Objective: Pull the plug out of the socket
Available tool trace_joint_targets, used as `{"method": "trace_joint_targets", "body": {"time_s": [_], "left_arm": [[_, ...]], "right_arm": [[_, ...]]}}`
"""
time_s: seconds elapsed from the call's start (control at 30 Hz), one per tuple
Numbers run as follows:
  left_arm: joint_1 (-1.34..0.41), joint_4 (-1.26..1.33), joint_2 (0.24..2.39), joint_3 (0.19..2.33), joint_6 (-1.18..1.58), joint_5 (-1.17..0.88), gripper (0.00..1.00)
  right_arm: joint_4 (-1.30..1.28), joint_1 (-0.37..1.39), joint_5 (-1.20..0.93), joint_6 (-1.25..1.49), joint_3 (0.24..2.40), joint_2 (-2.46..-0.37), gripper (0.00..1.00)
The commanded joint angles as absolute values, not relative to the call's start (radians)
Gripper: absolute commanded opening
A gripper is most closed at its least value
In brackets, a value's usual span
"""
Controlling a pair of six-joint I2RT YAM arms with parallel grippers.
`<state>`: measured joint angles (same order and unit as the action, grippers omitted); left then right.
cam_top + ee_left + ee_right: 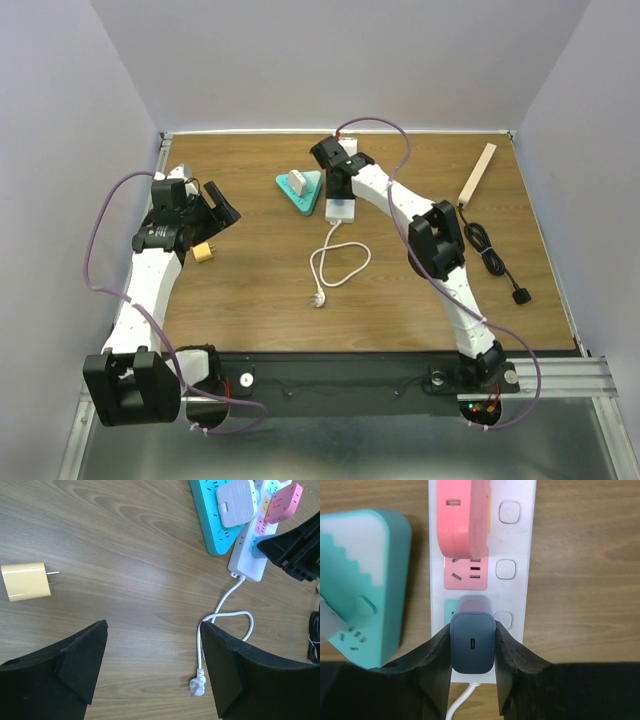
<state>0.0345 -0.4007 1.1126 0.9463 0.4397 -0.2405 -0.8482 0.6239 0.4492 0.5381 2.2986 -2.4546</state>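
Two fingers of my right end effector (472, 634) pinch the dark plug (472, 645) by its flat sides, bottom centre; rigid, slick, likely seated tight. Left end effector (154, 627) spread.

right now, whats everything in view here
table: 1, brown wood
white power strip: 1, white, centre back
white cable: 1, white, looped from strip
blue charger: 1, dark blue, strip's nearest socket
pink adapter: 1, pink, on strip
teal socket block: 1, teal, left of strip
grey adapter: 1, grey, on teal block
yellow charger: 1, yellow, loose, left
beige bar: 1, beige, back right
black cable: 1, black, right
left pincer: 1, black, open
right pincer: 1, black, shut on blue charger
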Motion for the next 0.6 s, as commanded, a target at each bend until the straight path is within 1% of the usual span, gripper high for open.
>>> {"method": "trace_joint_targets", "body": {"time_s": [0.0, 0.03, 0.1, 0.13, 0.17, 0.2, 0.3, 0.43, 0.5, 0.57], "left_arm": [[0.035, -0.368, 1.086, 0.942, 0.453, -0.282, 0.85], [0.037, -0.364, 1.088, 0.940, 0.456, -0.287, 0.85], [0.037, -0.356, 1.092, 0.939, 0.454, -0.296, 0.85], [0.037, -0.350, 1.095, 0.939, 0.456, -0.299, 0.85], [0.034, -0.345, 1.100, 0.933, 0.457, -0.307, 0.85], [0.034, -0.335, 1.103, 0.928, 0.457, -0.311, 0.85], [0.023, -0.313, 1.124, 0.914, 0.460, -0.319, 0.85], [-0.026, -0.282, 1.157, 0.922, 0.474, -0.319, 0.85], [-0.058, -0.272, 1.184, 0.937, 0.488, -0.305, 0.85], [-0.113, -0.259, 1.225, 0.972, 0.498, -0.282, 0.85]], "right_arm": [[-0.864, 0.618, 0.477, 0.537, 2.129, -2.303, 0.00], [-0.856, 0.620, 0.463, 0.544, 2.005, -2.230, 0.01], [-0.812, 0.630, 0.433, 0.551, 1.874, -2.143, 0.01], [-0.795, 0.637, 0.428, 0.557, 1.738, -2.062, 0.00], [-0.773, 0.650, 0.417, 0.575, 1.682, -2.028, 0.00], [-0.766, 0.660, 0.381, 0.586, 1.578, -1.964, 0.00], [-0.730, 0.707, 0.341, 0.614, 1.459, -1.886, 0.00], [-0.669, 0.752, 0.195, 0.618, 1.353, -1.807, 0.02], [-0.629, 0.758, 0.137, 0.595, 1.324, -1.786, 0.06], [-0.598, 0.759, 0.066, 0.578, 1.313, -1.773, 0.23]]}}
